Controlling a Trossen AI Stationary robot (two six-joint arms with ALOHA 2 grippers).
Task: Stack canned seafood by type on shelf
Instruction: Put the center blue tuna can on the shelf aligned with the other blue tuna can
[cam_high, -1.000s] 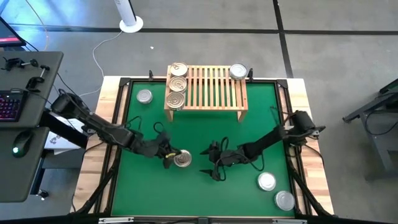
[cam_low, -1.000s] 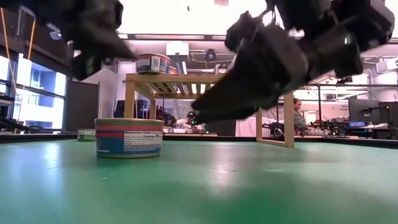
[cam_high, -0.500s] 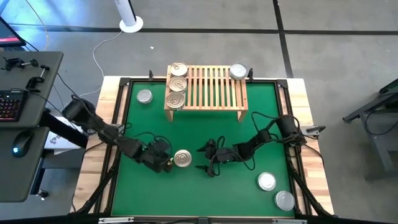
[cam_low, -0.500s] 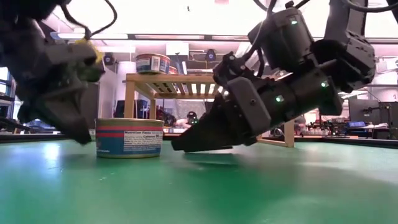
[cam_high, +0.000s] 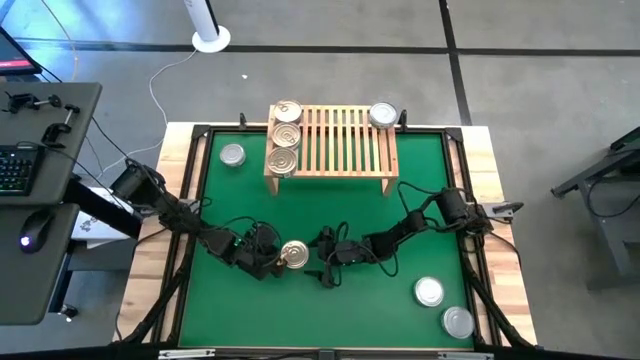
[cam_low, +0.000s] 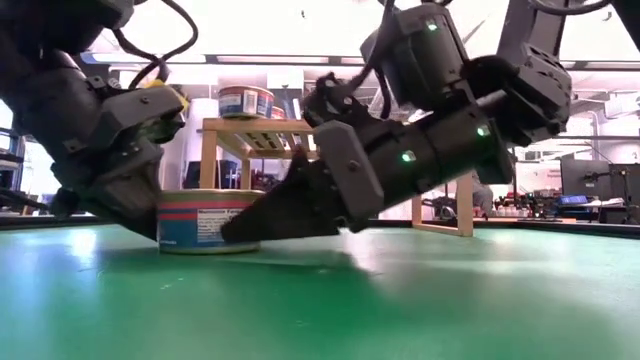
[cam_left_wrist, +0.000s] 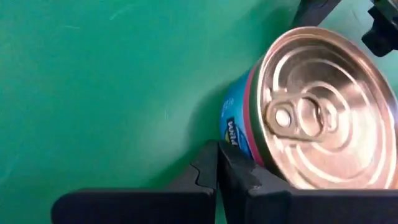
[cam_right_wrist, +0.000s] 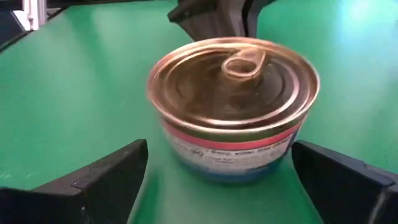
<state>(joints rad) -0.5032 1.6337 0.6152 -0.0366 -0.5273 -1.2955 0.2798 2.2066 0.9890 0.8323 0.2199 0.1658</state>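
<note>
Both arms stretch low over the green mat, well short of the shelf. The right gripper, fingers spread wide, flanks the gold-topped tin; the left gripper, clenched empty, presses against the tin's opposite side.

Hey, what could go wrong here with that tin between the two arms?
The left tool is shut and pressed against the tin, so it may shove the tin aside before the right tool closes. The right tool's open fingers straddle the tin; closing off-centre might tip it. The two tools sit close together and may collide.
</note>
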